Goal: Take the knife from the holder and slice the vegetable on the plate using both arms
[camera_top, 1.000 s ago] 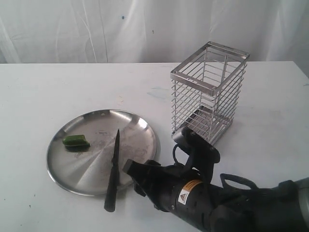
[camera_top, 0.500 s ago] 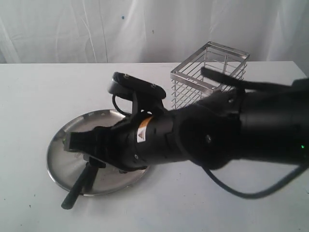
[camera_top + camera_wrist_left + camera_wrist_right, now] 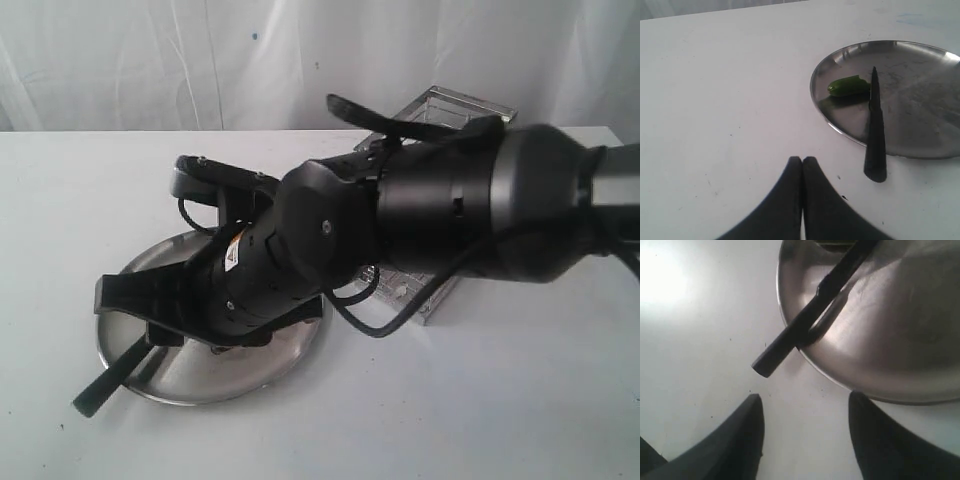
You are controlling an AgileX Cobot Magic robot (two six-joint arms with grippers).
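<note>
Plate [image 3: 920, 100]: round shiny steel with scuffs, on the white table [image 3: 715, 100]; it holds the vegetable and the knife's blade.
Vegetable [image 3: 847, 86]: one short green piece with a ragged end, lying inside the plate close to its rim.
Knife [image 3: 874, 125]: slim and all black. The blade lies flat on the plate with the tip just beside the vegetable, and the handle crosses the rim and sticks out over the table.
Holder [image 3: 470, 98]: chrome wire basket beyond the plate, mostly hidden behind the right arm [image 3: 450, 210]; what is in it cannot be told.
Right gripper [image 3: 805, 400]: jaws partly open with nothing between them, hanging over the table just off the plate's rim, near the end of the knife handle.
Left gripper [image 3: 802, 159]: jaws pressed together on nothing, over bare table and apart from the plate.
Exterior view: the arm covers the vegetable and the blade; only the handle end and part of the plate show.
Left wrist view: shows vegetable and whole knife plainly.
Right wrist view: shows the handle overhanging the rim, with its shadow beneath.
</note>
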